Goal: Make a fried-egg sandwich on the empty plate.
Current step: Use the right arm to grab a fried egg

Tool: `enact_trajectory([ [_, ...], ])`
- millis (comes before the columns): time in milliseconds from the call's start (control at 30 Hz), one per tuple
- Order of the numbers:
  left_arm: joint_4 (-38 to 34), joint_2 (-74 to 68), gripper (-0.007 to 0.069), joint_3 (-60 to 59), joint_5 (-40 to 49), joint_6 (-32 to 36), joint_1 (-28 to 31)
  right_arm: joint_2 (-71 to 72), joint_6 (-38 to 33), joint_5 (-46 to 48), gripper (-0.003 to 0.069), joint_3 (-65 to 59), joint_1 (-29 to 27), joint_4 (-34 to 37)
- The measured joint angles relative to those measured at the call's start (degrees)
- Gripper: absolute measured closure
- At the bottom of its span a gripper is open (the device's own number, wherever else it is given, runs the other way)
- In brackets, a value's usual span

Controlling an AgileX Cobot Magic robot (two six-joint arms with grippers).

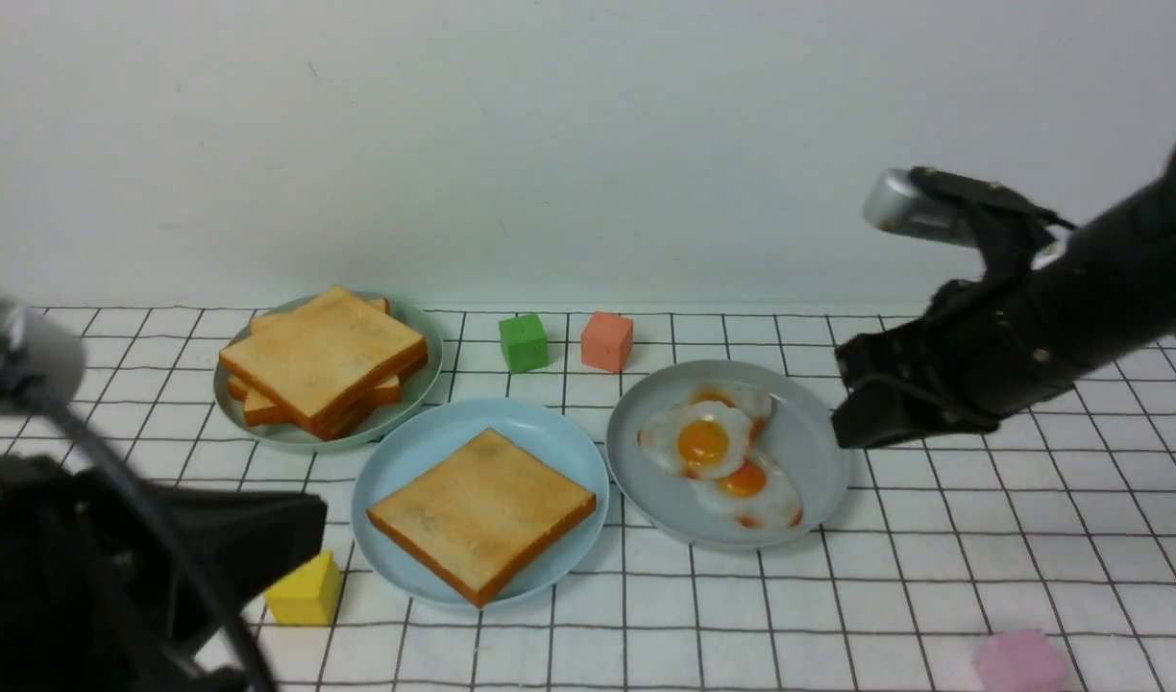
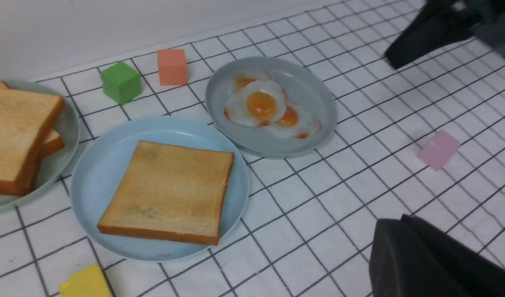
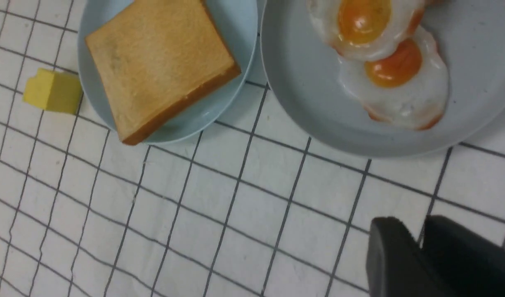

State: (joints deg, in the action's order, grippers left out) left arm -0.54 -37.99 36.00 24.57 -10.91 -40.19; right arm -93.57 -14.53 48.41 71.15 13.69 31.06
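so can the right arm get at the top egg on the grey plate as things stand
probably yes: the right gripper hangs just beside the grey plate, holding nothing, and the top fried egg lies uncovered on the pile, with nothing between them

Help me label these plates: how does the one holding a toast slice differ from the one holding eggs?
The blue plate is sky-blue; the grey plate is duller grey. The blue plate holds one toast slice; the grey plate holds overlapping fried eggs. The blue plate sits nearer the robot, left of the grey plate. Both are round, shallow, similar-sized.
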Motion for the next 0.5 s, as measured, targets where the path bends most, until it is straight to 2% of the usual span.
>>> enact_trajectory([
  [33,-0.3,0.6,0.0638,-0.6,-0.9,0.0,0.0,-1.1,0.0,-0.2,0.0468,0.6,0.0,0.2],
  [167,-2.6,4.9,0.0638,-3.6,-5.7,0.0,0.0,-13.0,1.5,-1.5,0.033,8.2,0.0,1.4],
  [233,-2.9,5.2,0.0638,-3.6,-7.9,0.0,0.0,-16.8,2.0,-2.0,0.03,11.5,0.0,1.4],
  [500,-3.1,5.3,0.0638,-3.6,-9.8,0.0,0.0,-27.2,5.6,-4.8,0.0277,19.8,0.0,1.6],
])
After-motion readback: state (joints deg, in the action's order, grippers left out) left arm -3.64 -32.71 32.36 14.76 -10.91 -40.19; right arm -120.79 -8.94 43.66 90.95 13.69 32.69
